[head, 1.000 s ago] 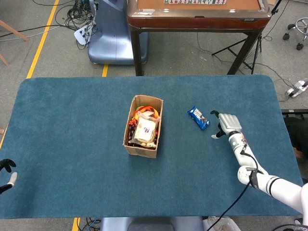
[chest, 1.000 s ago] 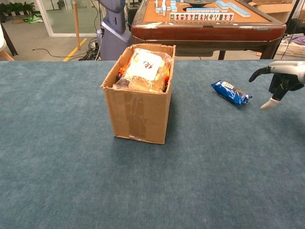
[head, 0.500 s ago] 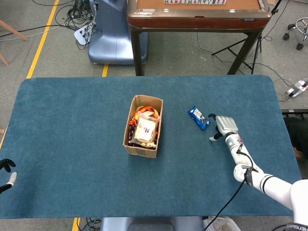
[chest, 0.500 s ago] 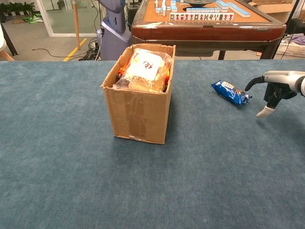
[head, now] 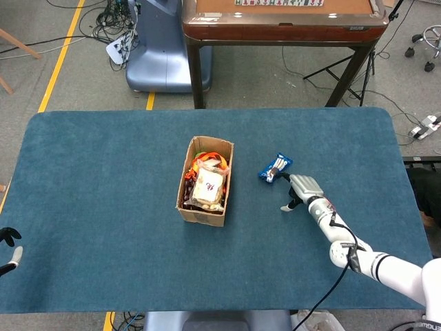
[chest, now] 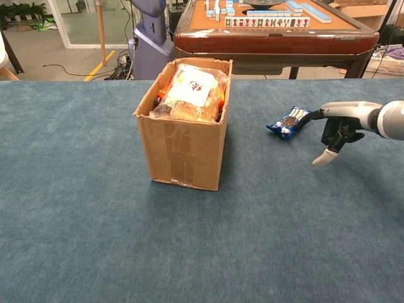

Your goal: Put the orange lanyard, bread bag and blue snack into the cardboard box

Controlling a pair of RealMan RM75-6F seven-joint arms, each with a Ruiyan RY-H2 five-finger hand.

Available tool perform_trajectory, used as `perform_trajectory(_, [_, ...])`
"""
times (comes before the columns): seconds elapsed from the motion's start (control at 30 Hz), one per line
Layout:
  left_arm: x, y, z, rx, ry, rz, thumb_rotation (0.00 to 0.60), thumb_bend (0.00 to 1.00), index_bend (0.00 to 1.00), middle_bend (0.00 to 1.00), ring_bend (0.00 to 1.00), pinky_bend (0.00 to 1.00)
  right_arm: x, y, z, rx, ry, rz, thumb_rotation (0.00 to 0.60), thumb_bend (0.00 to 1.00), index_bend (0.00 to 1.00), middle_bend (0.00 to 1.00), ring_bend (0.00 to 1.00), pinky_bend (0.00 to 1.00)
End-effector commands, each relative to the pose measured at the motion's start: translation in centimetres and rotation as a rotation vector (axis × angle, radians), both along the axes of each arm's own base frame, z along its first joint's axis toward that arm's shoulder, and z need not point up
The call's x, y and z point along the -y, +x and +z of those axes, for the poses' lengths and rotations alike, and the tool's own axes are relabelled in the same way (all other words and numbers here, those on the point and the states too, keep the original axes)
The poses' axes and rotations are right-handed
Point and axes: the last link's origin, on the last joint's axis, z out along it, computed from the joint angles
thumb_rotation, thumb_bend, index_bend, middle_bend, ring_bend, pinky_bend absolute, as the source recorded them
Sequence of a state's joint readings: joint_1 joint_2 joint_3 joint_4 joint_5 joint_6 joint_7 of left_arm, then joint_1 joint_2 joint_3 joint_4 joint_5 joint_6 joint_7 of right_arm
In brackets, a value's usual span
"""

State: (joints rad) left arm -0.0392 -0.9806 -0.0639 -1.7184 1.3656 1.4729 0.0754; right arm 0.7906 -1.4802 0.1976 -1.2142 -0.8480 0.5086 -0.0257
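The cardboard box stands mid-table. Inside it lies the bread bag, with the orange lanyard behind it. The blue snack lies on the cloth right of the box, turned askew. My right hand is just right of the snack; one outstretched finger touches its near end, the thumb hangs down, and nothing is gripped. My left hand shows only at the table's front left edge, holding nothing.
A blue cloth covers the table. Beyond its far edge stand a mahjong table and a blue-grey robot base. Cables lie on the floor.
My right hand has moved left toward the box and reached the blue snack. The snack has shifted left and rotated. The left hand has stayed put.
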Motion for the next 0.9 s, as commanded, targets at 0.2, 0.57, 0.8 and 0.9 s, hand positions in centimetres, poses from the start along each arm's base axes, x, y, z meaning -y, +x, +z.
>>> perform_trajectory(0.2, [0.0, -0.1, 0.1, 0.003, 0.006, 0.003, 0.6, 0.35, 0.47, 0.55, 0.38, 0.6, -1.5, 2.6, -0.3, 0.075, 0.089, 0.086, 0.6, 0.0, 0.21, 1.0, 1.0, 1.0])
perform_trajectory(0.57, [-0.1, 0.0, 0.0, 0.004, 0.0, -0.001, 0.6, 0.35, 0.47, 0.55, 0.38, 0.6, -1.3, 5.6, 3.6, -0.002, -0.055, 0.291, 0.6, 0.04, 0.24, 1.0, 1.0, 1.0])
perform_trajectory(0.8, [0.0, 0.0, 0.1, 0.007, 0.003, 0.0, 0.6, 0.35, 0.47, 0.55, 0.38, 0.6, 0.9, 6.6, 4.3, -0.106, -0.168, 0.31, 0.6, 0.2, 0.26, 1.0, 1.0, 1.0])
perform_trajectory(0.9, [0.0, 0.0, 0.2, 0.011, 0.006, 0.0, 0.6, 0.35, 0.47, 0.55, 0.38, 0.6, 1.9, 6.8, 4.2, -0.162, -0.205, 0.312, 0.6, 0.22, 0.26, 1.0, 1.0, 1.0])
